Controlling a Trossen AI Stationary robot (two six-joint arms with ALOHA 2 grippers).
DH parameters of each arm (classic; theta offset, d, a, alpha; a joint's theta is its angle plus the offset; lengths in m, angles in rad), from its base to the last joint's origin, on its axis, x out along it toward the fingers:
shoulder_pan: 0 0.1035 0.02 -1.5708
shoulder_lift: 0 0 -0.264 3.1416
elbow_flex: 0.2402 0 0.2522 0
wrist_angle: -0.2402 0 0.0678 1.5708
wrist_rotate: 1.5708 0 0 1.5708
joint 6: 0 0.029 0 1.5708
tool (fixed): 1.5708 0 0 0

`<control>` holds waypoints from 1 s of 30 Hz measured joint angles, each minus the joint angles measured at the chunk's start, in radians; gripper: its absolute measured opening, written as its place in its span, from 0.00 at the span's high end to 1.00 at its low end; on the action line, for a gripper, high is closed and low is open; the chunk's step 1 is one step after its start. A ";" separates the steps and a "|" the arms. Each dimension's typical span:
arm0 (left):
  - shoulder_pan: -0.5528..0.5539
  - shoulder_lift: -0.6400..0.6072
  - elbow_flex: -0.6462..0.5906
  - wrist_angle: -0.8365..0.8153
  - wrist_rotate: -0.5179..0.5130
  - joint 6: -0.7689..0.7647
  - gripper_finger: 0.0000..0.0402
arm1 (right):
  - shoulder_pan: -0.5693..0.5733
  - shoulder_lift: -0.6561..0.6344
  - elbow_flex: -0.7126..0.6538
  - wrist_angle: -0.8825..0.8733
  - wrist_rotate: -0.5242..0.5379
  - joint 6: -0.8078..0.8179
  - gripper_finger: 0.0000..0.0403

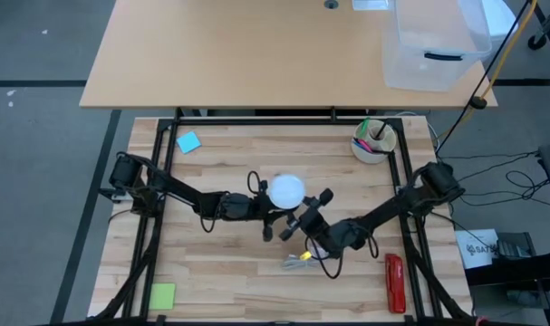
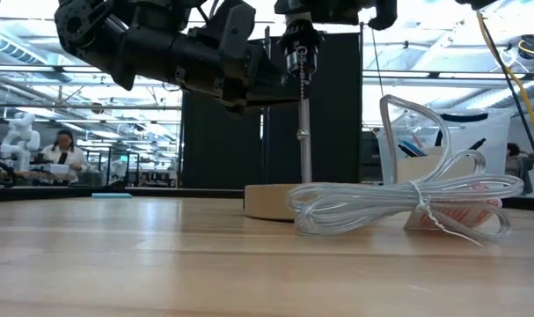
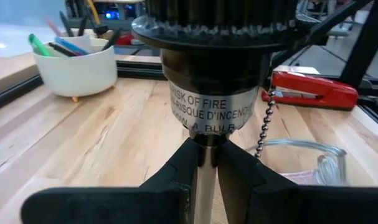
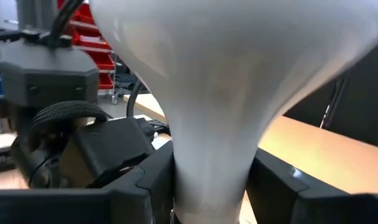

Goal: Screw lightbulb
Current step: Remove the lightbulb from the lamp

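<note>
The lightbulb (image 1: 286,189) stands mid-bench atop the lamp socket (image 3: 210,74). The right claw (image 4: 210,186) straddles its tapering neck, fingers at either side; a firm pinch cannot be confirmed. The left claw (image 3: 206,168) pinches the lamp's thin metal stem (image 3: 204,186) just under the socket. If that steadying hold slips, the lamp may spin with the bulb, or a tilted bulb may cross-thread. Counted: one bulb, one lamp, one coiled clear cord (image 2: 407,207), one pen cup (image 1: 373,140), one red stapler (image 1: 394,282), two sticky-note pads (image 1: 188,142).

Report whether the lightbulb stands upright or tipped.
Upright: the lightbulb shows only its round globe from above, and its neck narrows straight down between the right gripper jaws.
</note>
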 joint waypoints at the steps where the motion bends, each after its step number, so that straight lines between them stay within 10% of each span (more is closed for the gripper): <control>1: 0.000 -0.001 0.000 -0.003 0.010 0.011 0.88 | 0.003 -0.004 -0.001 -0.009 0.000 -0.006 0.59; 17: 0.013 0.000 0.001 0.002 0.230 0.097 0.88 | -0.022 -0.242 -0.281 -0.025 -0.431 0.148 0.59; 30: 0.062 0.000 -0.002 0.003 0.489 0.110 0.88 | -0.197 -0.313 -0.308 -0.134 -0.996 0.193 0.59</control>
